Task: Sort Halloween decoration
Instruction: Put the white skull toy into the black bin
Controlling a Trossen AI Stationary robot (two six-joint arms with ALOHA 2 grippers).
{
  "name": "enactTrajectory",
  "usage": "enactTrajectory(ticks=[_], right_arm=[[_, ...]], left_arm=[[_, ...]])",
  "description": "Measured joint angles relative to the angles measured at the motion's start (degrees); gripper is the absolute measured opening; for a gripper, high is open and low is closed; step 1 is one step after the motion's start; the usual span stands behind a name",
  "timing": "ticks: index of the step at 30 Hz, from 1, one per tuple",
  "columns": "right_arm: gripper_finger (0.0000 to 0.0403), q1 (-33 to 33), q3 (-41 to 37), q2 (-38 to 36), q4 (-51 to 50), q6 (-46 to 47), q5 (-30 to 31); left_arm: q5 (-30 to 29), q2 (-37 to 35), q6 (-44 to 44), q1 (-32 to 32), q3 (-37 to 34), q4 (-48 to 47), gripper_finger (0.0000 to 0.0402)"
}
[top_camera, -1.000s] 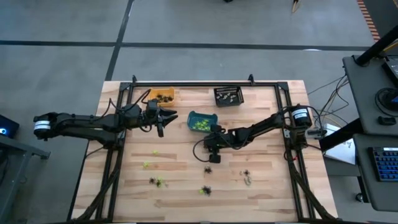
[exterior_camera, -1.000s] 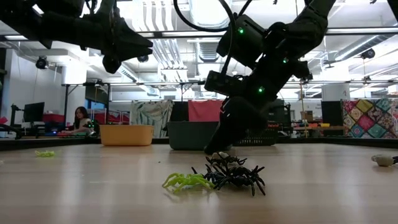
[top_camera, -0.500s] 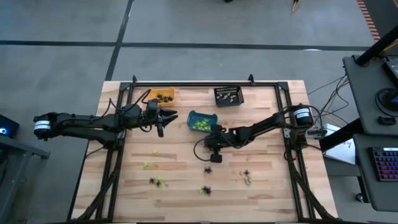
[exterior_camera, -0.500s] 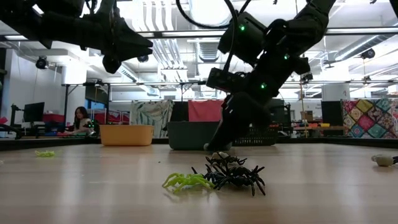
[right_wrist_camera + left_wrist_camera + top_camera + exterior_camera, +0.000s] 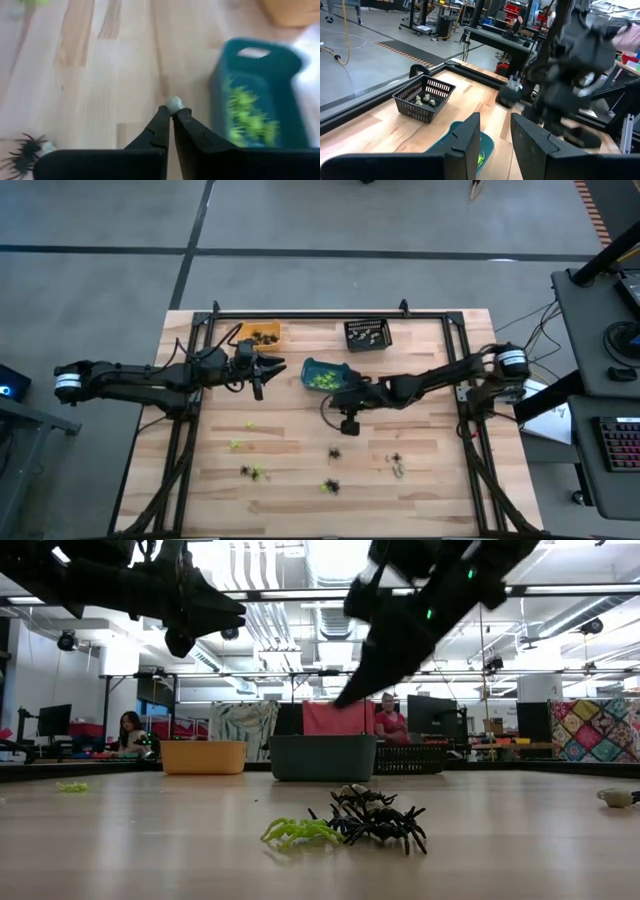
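Your left gripper (image 5: 268, 370) waits beside the orange bin (image 5: 262, 333), jaws spread. Your right gripper (image 5: 171, 111) pinches 1 pale trinket (image 5: 174, 104) above the table near the teal bin (image 5: 325, 374); next, carry it to the black basket (image 5: 367, 334).

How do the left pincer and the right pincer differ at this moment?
The left pincer hangs empty with a gap between its fingers; the right pincer is shut on a pale grey-white trinket. The left waits near the orange bin; the right is beside the teal bin of green trinkets. Both are raised off the table.
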Motion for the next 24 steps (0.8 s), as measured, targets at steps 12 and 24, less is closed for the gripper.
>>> enactTrajectory(ticks=[12,24], right_arm=[[0.0013,-17.66,0.02,-15.34,-16.57,5.62,6.71],[0.0013,-37.63,-0.37,-8.10,-17.03,8.74,1.68]], left_arm=[[-0.01,0.00,0.00,0.00,0.01,0.57,0.0091],[-0.06,0.00,0.23,0.00,0.01,1.44,0.0091]])
